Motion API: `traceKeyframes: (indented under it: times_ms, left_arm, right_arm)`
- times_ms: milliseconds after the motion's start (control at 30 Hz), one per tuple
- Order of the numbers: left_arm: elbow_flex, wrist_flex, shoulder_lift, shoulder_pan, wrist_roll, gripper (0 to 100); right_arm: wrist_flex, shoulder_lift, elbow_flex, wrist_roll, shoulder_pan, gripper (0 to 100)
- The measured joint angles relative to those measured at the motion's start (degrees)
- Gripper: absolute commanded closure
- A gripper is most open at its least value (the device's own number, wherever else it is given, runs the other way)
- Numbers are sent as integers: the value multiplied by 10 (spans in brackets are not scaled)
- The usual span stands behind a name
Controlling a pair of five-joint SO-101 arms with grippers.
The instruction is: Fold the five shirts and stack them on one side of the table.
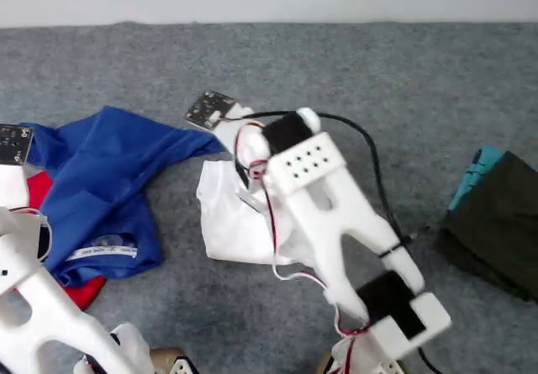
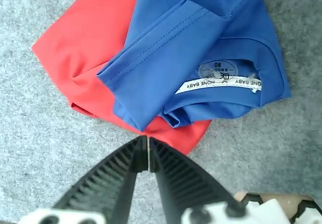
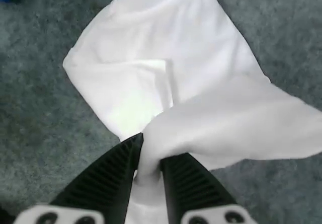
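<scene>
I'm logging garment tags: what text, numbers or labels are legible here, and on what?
On the blue shirt, a white neck label: brand wording, left unquoted.
Beside it, a round stamp: size number, left unquoted.
On the red shirt and white shirt: no print visible.

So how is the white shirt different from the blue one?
The white shirt is pinched in the right claw; the blue shirt is not held. The blue shirt lies over a red shirt; the white shirt lies on the grey table. Both are crumpled, not folded.
</scene>
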Motion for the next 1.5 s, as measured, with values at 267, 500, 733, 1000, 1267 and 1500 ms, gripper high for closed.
traceKeyframes:
  times_ms: [267,500,733,1000,1267,1500]
  left_arm:
    - [0,0,0,0,0,984]
    - [35,0,0,0,0,984]
    - [61,-9,0,0,0,984]
    - [61,-22,0,0,0,984]
    - [61,-24,0,0,0,984]
    - [61,-24,0,0,0,984]
  right_arm:
    - [22,111,-115,-1,-57,966]
    - [25,180,-195,-27,-70,681]
    - [95,184,-295,-33,-85,873]
    - [96,184,-233,20,6,988]
    - [96,188,-112,46,25,988]
    - [77,243,-111,25,-122,988]
